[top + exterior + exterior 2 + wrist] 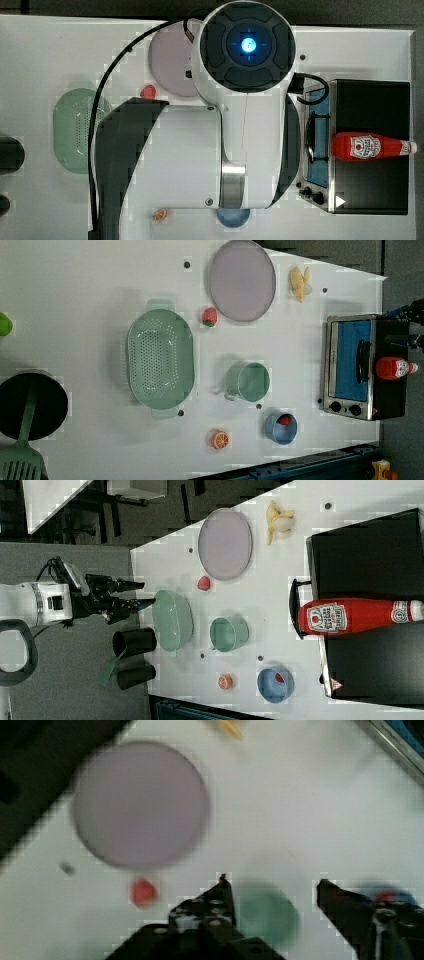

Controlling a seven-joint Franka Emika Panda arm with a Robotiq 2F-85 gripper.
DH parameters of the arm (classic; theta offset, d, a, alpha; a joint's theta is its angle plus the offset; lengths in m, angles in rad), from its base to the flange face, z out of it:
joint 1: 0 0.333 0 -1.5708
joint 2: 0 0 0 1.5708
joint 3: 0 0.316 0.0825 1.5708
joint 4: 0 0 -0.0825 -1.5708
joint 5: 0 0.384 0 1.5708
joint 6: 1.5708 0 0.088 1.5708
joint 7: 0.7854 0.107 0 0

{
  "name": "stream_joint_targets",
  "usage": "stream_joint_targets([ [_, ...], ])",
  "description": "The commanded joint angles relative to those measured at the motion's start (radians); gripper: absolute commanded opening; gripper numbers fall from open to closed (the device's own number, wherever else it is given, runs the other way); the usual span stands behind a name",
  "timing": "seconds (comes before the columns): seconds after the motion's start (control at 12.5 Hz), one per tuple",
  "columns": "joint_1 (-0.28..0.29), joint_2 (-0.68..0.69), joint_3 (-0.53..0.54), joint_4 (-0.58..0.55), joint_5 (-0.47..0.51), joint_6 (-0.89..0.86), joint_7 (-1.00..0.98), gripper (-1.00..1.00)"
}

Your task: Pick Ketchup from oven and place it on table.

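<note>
Nothing done yet: ketchup bottle (350, 616) is lying on its side on top of the oven (370, 555), not on the table (280, 580). Gripper (137, 593) is hanging open and empty, well apart from the bottle, so approach, grasp and placing are all pending. Containers: blue bowl (275, 685) is holding a small red piece; green cup (229, 633) and green colander (160, 365) are looking empty.

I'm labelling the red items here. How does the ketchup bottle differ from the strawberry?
The Ketchup is a long slim bottle with a white label and white cap; the strawberry is a small rounded lump with no label. The Ketchup lies on its side on top of the oven; the strawberry sits on the table beside the lilac plate. Both are red.
</note>
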Motion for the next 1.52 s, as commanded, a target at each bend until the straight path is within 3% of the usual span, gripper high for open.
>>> stream_joint_targets([
  [0.08,-0.030,-0.490,-0.006,-0.321,-0.005,-0.211,-0.053,0.58],
  [0.24,-0.031,-0.486,-0.018,-0.323,-0.005,-0.206,-0.053,1.00],
  [0.72,-0.066,-0.386,-0.173,-0.323,-0.008,-0.150,-0.053,1.00],
  [0.96,-0.080,-0.310,-0.293,-0.323,-0.048,0.057,-0.063,1.00],
  [1.52,-0.089,-0.102,-0.476,-0.320,-0.065,0.348,-0.063,1.00],
])
